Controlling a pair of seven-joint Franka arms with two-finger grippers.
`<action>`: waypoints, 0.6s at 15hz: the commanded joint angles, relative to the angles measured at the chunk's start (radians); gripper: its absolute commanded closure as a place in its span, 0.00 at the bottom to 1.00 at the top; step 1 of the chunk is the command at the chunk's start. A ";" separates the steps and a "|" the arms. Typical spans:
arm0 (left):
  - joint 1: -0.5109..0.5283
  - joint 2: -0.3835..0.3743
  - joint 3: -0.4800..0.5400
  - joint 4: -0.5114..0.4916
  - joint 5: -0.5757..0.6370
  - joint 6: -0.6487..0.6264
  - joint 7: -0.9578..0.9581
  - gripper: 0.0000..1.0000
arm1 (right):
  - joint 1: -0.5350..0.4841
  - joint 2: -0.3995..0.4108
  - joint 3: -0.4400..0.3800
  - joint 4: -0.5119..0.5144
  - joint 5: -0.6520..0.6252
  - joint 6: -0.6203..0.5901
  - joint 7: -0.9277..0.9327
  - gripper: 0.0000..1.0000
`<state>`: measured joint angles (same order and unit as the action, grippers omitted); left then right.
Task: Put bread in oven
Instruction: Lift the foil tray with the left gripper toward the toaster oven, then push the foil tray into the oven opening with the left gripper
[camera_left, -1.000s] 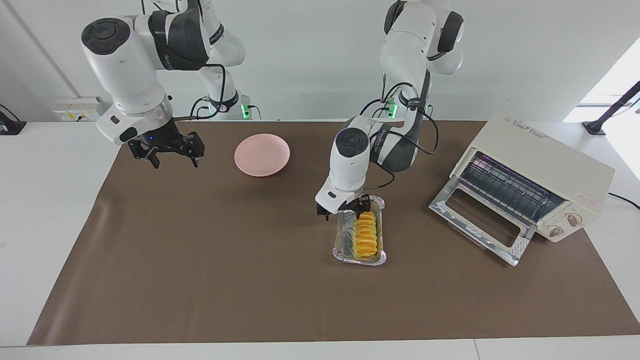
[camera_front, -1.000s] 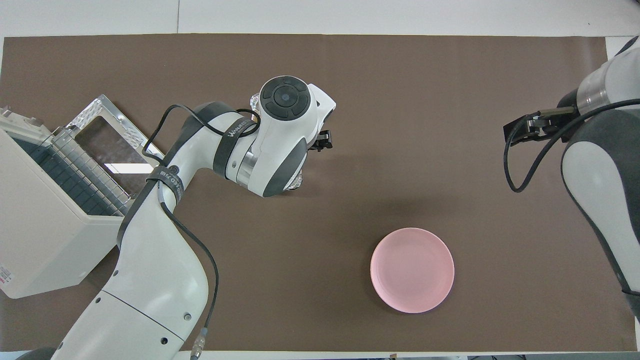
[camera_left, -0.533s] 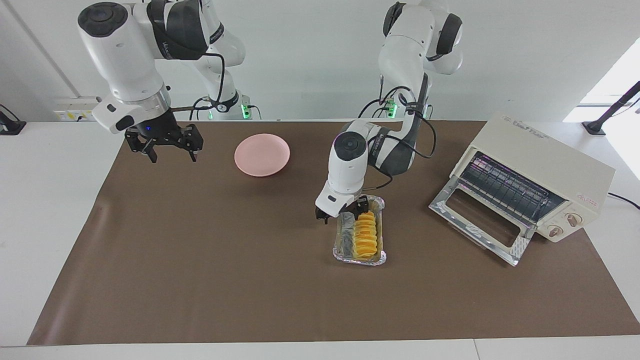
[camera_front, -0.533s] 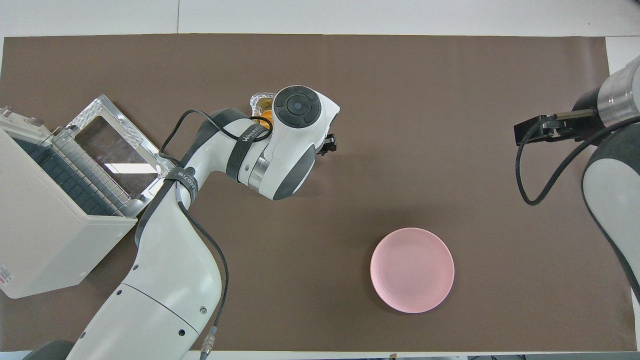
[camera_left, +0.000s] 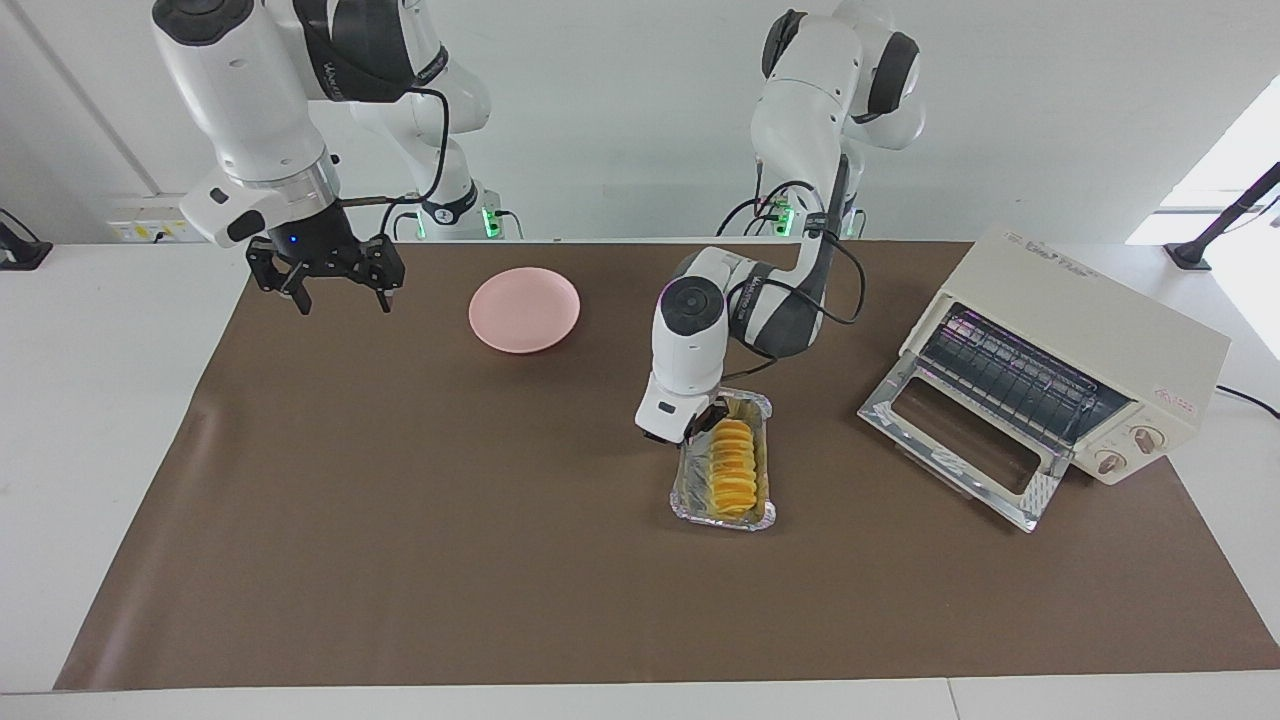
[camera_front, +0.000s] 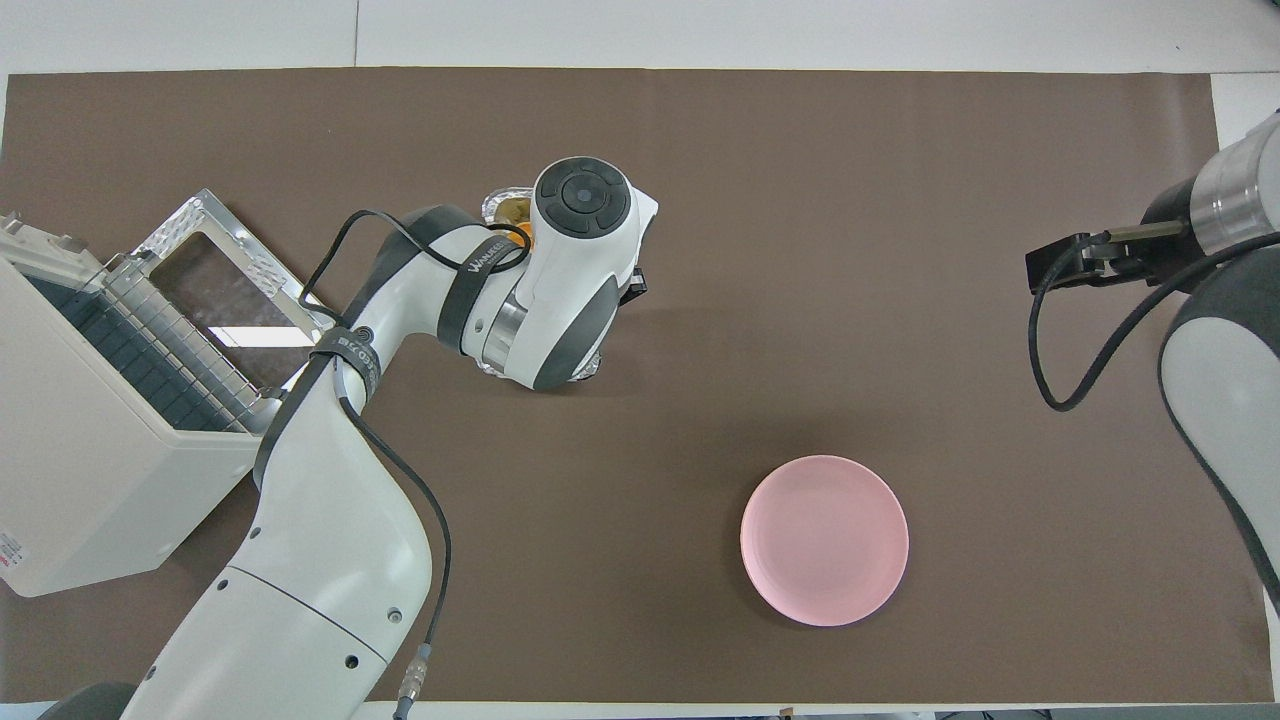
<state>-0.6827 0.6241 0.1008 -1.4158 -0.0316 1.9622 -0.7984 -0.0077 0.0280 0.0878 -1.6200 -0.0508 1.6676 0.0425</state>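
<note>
while the right arm waits with its gripper (camera_left: 338, 290) raised over the brown mat (camera_left: 400, 520) at its own end of the table, fingers spread and empty, the left gripper (camera_left: 703, 423) is down at the crinkled silver foil tray (camera_left: 692, 500) near the table's middle. its fingertips are drawn together at the tray's end nearer to the robots — on the tray's rim or on the loaf's end cannot be told. the small ridged golden-yellow bread (camera_left: 731, 466) lies lengthwise in that tray, not lifted. in the overhead view the left arm's wrist covers nearly all of the tray. the boxy cream-white toaster oven (camera_left: 1085, 325) stands toward the left arm's end of the table, its glass door (camera_left: 955, 440) dropped open flat on the mat, wire rack (camera_left: 1020, 375) showing inside. a round pink plate (camera_left: 524, 309) rests empty on the mat — nearer to the robots than the tray, well apart from it.
</note>
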 joint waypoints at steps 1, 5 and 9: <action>0.002 -0.024 0.088 0.113 -0.022 -0.188 -0.016 1.00 | -0.017 -0.014 0.012 -0.015 -0.011 -0.003 -0.024 0.00; 0.009 -0.075 0.235 0.149 -0.037 -0.282 -0.013 1.00 | -0.017 -0.014 0.012 -0.015 -0.011 -0.003 -0.024 0.00; 0.015 -0.072 0.384 0.146 -0.034 -0.282 -0.012 1.00 | -0.015 -0.014 0.012 -0.015 -0.011 -0.003 -0.024 0.00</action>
<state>-0.6671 0.5459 0.4276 -1.2696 -0.0538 1.6959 -0.8029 -0.0077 0.0280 0.0878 -1.6204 -0.0508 1.6676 0.0425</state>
